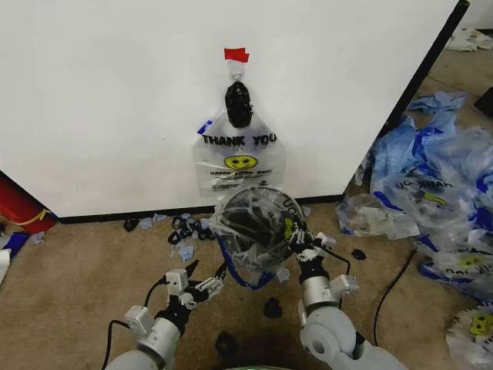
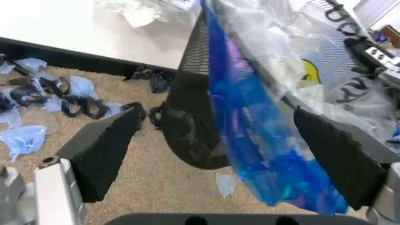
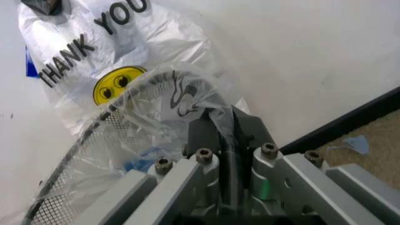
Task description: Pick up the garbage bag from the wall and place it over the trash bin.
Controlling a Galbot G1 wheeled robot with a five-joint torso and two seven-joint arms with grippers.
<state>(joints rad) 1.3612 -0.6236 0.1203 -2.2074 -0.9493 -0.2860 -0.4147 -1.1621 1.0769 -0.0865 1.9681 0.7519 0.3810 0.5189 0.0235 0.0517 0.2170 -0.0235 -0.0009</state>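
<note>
A see-through garbage bag (image 1: pixel 254 220) with a blue handle (image 2: pixel 262 140) lies draped over the black wire-mesh trash bin (image 2: pixel 194 131), which is held tilted above the carpet in front of the wall (image 1: pixel 108 92). Another "THANK YOU" bag (image 1: pixel 239 154) with a yellow smiley hangs from the hook under the red tape (image 1: pixel 236 55). My right gripper (image 1: pixel 296 235) is at the bin's right rim, shut on it and the draped bag's plastic (image 3: pixel 220 124). My left gripper (image 1: pixel 206 271) stands open at the bin's front left, with the blue handle hanging between its fingers (image 2: pixel 106 150).
A heap of plastic bags (image 1: pixel 431 193) covers the floor at the right. Blue scraps and black lumps (image 1: pixel 181 231) lie along the wall's base strip. More black lumps (image 1: pixel 273 308) sit on the carpet near me. A black cable (image 1: pixel 393 293) runs at the right.
</note>
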